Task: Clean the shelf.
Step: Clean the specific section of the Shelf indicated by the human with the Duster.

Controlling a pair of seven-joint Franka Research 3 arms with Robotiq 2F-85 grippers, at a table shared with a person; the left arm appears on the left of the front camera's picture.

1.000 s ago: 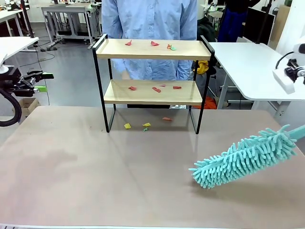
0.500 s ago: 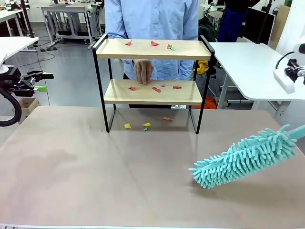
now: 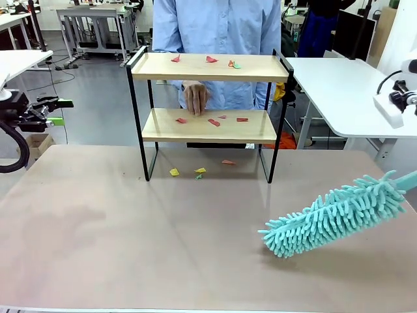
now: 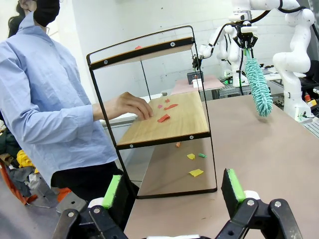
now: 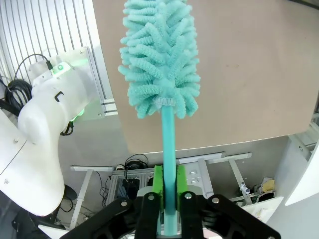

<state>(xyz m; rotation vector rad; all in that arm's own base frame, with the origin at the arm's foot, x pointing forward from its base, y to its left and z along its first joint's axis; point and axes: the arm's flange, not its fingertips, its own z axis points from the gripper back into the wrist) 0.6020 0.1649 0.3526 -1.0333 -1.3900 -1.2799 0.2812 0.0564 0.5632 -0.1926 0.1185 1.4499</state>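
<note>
**A:** Bright, even light from overhead. Out past the right claw, the teal duster throws only a faint, soft shadow on the table.

**B:** Ahead of the left claw, the black posts of the shelf bow outward from wide-angle bending. The white wall beyond it is very bright.

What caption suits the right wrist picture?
Right gripper clamps the handle of a fluffy turquoise microfibre duster over the brown tabletop.
</note>
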